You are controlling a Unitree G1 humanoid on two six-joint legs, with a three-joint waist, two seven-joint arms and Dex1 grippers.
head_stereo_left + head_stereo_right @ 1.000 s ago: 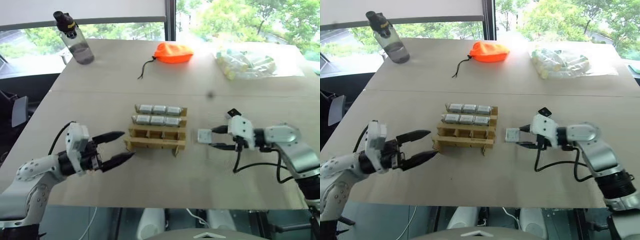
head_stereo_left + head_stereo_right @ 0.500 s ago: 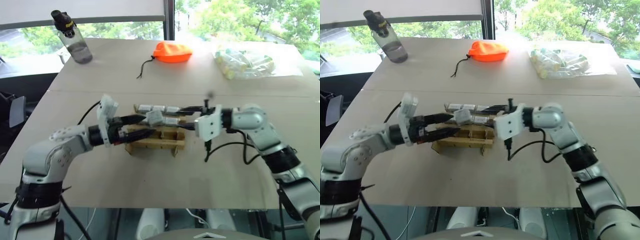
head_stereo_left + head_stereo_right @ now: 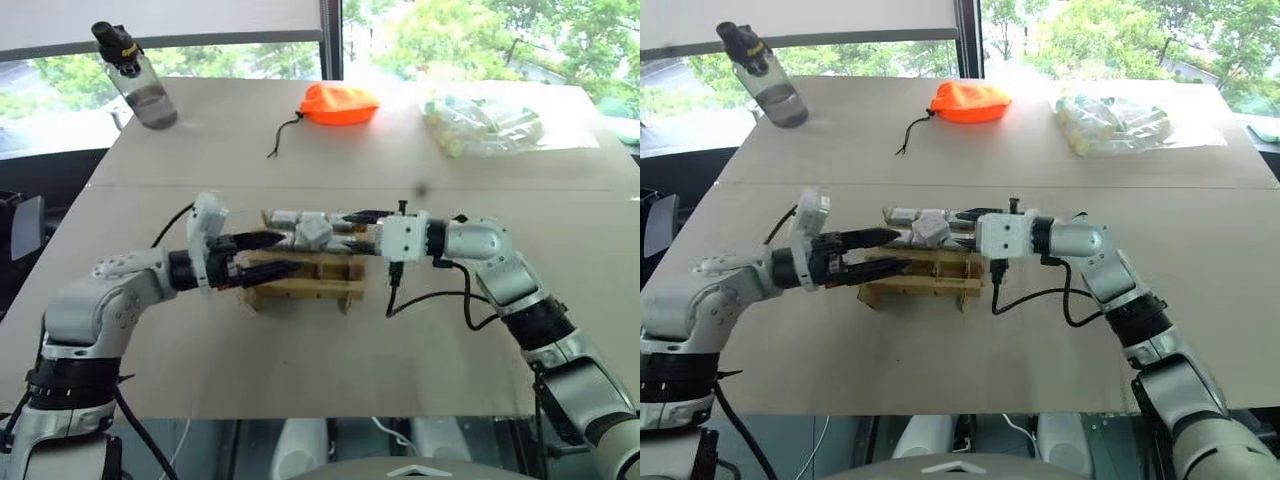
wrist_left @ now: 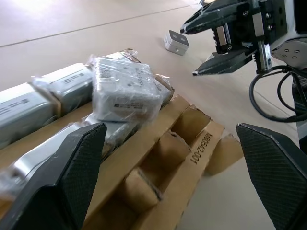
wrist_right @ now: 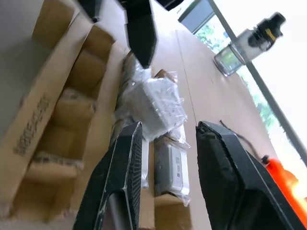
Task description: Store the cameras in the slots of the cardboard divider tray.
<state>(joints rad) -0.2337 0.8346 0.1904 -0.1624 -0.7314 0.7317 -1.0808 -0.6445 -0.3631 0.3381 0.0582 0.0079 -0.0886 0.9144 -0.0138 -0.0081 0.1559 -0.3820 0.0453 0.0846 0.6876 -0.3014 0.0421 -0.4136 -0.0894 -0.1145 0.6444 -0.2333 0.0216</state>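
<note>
The left claw (image 3: 268, 253) hung spread wide, empty, over the cardboard divider tray (image 3: 300, 279). A wrapped camera (image 3: 310, 232) lay atop it, ahead of the right claw (image 3: 352, 232), spread and empty. Beyond: beige counter (image 3: 400, 150), windows.

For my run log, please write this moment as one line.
left tool: open, empty | right tool: open, empty | wrapped camera: tilted atop stored cameras | cardboard divider tray: front rows empty

A clear water bottle (image 3: 135, 78) with a black cap stood at the tabletop's (image 3: 200, 350) far-left corner. An orange pouch (image 3: 340, 103) lay far-centre; a clear plastic bag (image 3: 490, 125) lay far-right.
</note>
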